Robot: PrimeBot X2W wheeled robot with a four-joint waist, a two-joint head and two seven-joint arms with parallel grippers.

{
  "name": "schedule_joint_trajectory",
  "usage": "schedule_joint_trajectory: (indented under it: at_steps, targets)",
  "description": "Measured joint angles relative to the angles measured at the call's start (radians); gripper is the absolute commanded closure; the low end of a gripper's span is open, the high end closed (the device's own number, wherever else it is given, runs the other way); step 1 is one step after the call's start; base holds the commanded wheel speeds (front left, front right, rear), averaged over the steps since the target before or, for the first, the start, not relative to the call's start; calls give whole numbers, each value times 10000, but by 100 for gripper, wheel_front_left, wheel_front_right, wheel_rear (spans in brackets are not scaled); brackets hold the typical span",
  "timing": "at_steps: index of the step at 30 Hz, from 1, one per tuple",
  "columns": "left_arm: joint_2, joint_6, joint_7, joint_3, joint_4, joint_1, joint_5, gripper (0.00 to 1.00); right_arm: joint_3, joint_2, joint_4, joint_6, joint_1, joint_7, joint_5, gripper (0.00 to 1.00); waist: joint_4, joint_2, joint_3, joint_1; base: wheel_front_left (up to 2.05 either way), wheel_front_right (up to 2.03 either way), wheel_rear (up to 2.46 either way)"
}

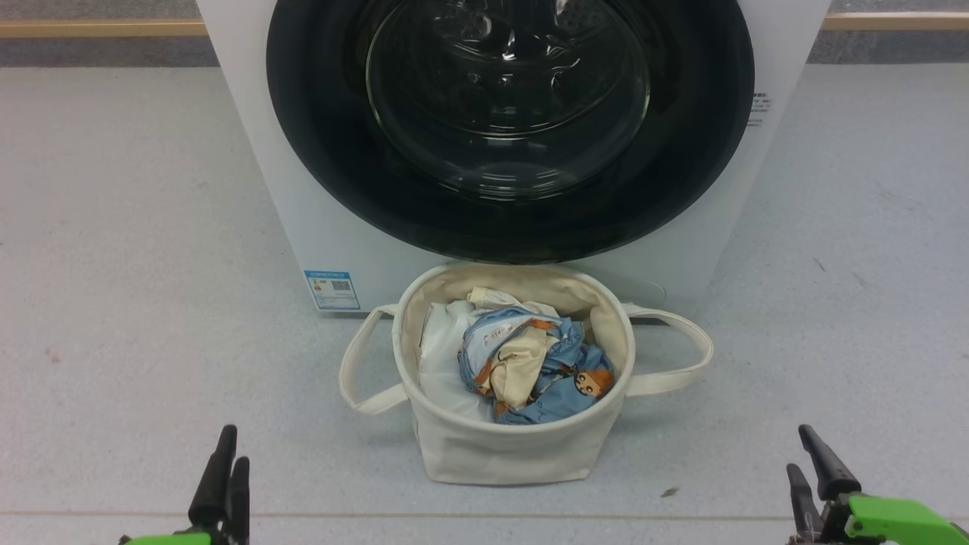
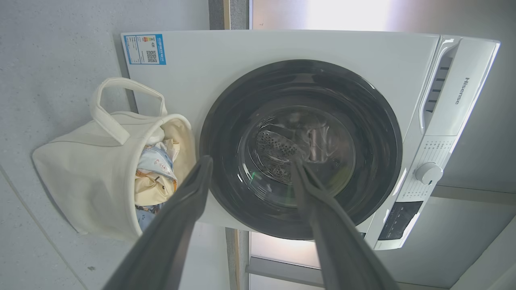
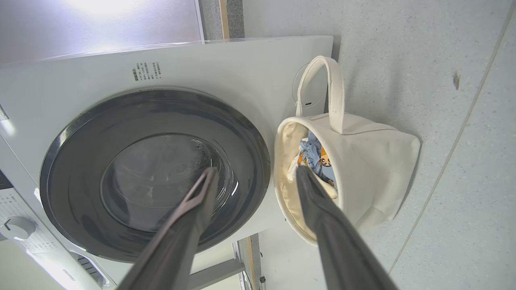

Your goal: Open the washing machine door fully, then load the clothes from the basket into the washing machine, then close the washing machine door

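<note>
1. The head view's top edge is cutting off the upper part of the washing machine (image 1: 356,265) and the upper arc of the washing machine door (image 1: 318,151). The door is lying flush against the machine's front, shut.
2. Reflections are clouding the glass bowl (image 1: 507,98). Behind it the perforated drum (image 2: 278,147) is showing only dimly in the left wrist view.
3. The basket (image 1: 500,450) is standing upright on the floor (image 1: 136,227) directly in front of the machine, under the door's lower rim. Its back wall seems to be touching the machine's front, but the rim is hiding the gap.
4. The clothes (image 1: 530,371) are lying bunched inside the basket, with blue bear-print fabric tangled around a cream piece. A plain white bundle (image 1: 439,356) is lying beside them, on the side towards the machine's blue label (image 1: 331,290). The basket wall is hiding the lower layers.
5. The left gripper (image 2: 250,161) is hanging in front of the machine, back beyond the basket. Its fingers are spread wide, gripping nothing and touching nothing.
6. The right gripper (image 3: 254,172) is hanging equally far back from the machine, likewise spread wide and empty. The head view's bottom edge is cutting off both grippers' bodies.
</note>
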Motion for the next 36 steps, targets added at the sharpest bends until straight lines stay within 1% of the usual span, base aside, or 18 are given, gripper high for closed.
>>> schedule_joint_trajectory:
  at_steps: [9,12,14,18,22,26,36]
  targets:
    - [102,-2,-236,-6,54,-205,278,0,-21,0,-153,0,-175,-261,-8,0,44,0,-5,-3,0,0,0]
    - [161,-2,-336,-119,50,-268,518,0,113,-15,-253,0,-220,-385,-313,0,57,0,-10,-3,0,0,0]
    - [232,-4,-416,-272,46,-281,748,0,265,-52,-288,0,-221,-447,-656,0,65,0,-13,-3,0,0,0]
    - [456,-4,-629,-583,36,-288,1484,0,502,-199,-360,0,-278,-577,-1733,0,79,0,-13,-3,0,0,0]
    - [660,48,-800,-849,-38,-326,2585,0,694,-272,-554,0,-447,-708,-2754,0,104,0,-7,-3,0,0,0]
    - [702,48,-909,-1034,-332,-415,3555,0,1032,-391,-663,0,-465,-786,-3634,0,127,0,2,-3,0,0,0]
    - [717,33,-1152,-1057,-548,-414,4865,0,1465,-535,-995,0,-571,-1060,-4800,0,158,0,-12,-3,0,0,0]
